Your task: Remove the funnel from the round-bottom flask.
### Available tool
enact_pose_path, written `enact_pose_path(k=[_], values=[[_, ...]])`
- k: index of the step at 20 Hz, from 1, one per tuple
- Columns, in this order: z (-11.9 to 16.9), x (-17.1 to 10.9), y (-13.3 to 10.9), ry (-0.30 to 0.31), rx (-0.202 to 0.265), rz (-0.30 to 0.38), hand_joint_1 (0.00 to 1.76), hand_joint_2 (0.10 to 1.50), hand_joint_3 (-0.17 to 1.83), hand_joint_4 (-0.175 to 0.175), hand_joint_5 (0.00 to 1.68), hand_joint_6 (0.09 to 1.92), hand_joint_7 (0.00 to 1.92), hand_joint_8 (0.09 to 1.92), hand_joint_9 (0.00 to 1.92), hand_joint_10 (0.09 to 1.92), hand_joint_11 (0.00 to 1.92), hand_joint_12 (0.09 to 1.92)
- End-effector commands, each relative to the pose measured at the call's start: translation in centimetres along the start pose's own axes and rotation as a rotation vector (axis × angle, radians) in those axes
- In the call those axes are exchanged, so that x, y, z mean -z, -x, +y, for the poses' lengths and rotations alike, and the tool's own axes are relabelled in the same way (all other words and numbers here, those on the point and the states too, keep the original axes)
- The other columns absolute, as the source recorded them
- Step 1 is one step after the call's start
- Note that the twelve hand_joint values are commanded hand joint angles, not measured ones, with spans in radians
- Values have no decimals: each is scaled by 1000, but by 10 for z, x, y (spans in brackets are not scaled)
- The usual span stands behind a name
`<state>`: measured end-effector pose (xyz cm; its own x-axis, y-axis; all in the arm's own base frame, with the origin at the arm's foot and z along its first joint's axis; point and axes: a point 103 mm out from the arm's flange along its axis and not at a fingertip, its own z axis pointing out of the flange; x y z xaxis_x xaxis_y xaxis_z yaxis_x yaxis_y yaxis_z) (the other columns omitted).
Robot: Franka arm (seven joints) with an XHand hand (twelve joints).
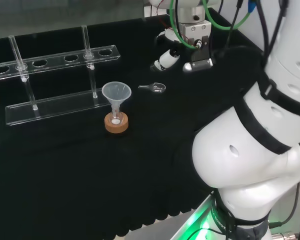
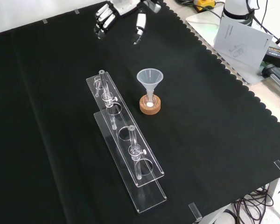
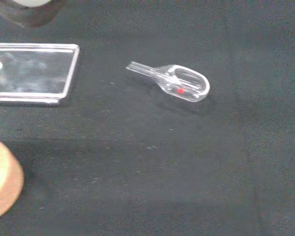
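A clear funnel [image 1: 116, 93] [image 2: 150, 78] stands upright with its stem in a small clear flask [image 1: 116, 118] [image 2: 150, 103]. The flask rests on a cork ring stand [image 1: 116, 125] [image 2: 150, 107] [image 3: 2, 179] in the middle of the black cloth. In the front view the hand [image 2: 123, 14] hangs near the far edge of the cloth, well beyond the funnel, with its fingers relaxed and spread, holding nothing. The head view shows the hand [image 1: 167, 57] to the right of the funnel and farther back, apart from it.
A clear plastic test-tube rack [image 1: 50, 85] [image 2: 126, 149] [image 3: 32, 73] with upright tubes stands beside the flask. A small clear scoop [image 1: 154, 88] [image 3: 179, 84] lies on the cloth between the hand and the funnel. Papers and cables [image 2: 242, 37] lie off the cloth's right edge in the front view.
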<state>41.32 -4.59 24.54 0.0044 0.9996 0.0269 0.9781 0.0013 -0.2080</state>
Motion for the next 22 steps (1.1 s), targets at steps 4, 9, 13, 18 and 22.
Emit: enact_pose_path(k=[4,9,13,18,22], values=[[-63,6,-69,12,43,-58,630,712,273,-12,307,87,105,638,337,676,203,1420],[-75,3,-89,-10,65,-76,626,711,271,-12,295,87,101,640,329,678,211,1429],[-77,-2,-105,-20,89,-91,620,709,270,-13,273,87,87,639,321,680,215,1434],[-75,-8,-119,-45,116,-85,603,703,262,-12,216,87,29,643,284,705,238,1458],[-70,-14,-126,-66,129,-88,583,689,244,-7,135,87,1,578,226,751,280,1477]])
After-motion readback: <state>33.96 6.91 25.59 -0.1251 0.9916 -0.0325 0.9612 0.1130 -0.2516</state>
